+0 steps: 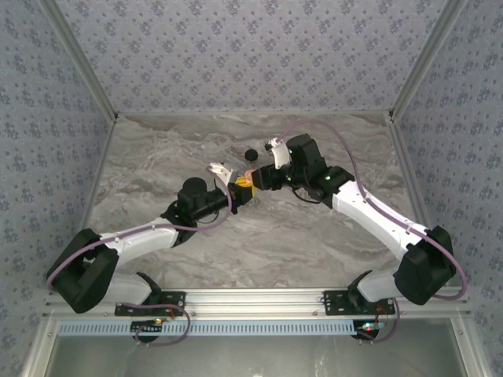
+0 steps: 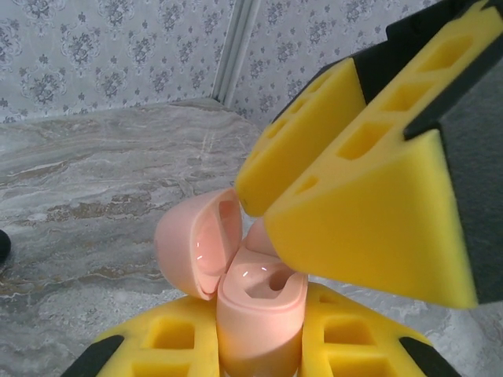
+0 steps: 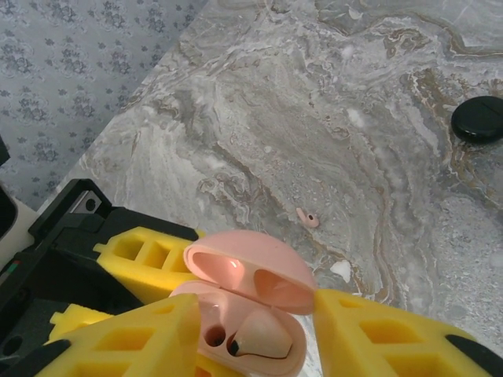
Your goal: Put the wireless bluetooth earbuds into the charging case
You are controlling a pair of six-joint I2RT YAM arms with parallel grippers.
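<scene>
Left tool clamps the open case, right tool hangs released over it, the loose earbud on the tabletop beyond, nearer the right.

The pink plastic charging case is smooth and glossy, with small white highlights on its rim and inside its domed lid. The pink earbud seated in it and the tiny pink earbud on the grey marbled desk share that polished plastic look. The yellow fingers of the right hand and the yellow fingers of the left hand are matt, hollow-celled plastic. The desk looks smooth with a dull sheen. The black round puck is satiny. The silver rail is ridged metal; the flower-patterned walls look matt.
</scene>
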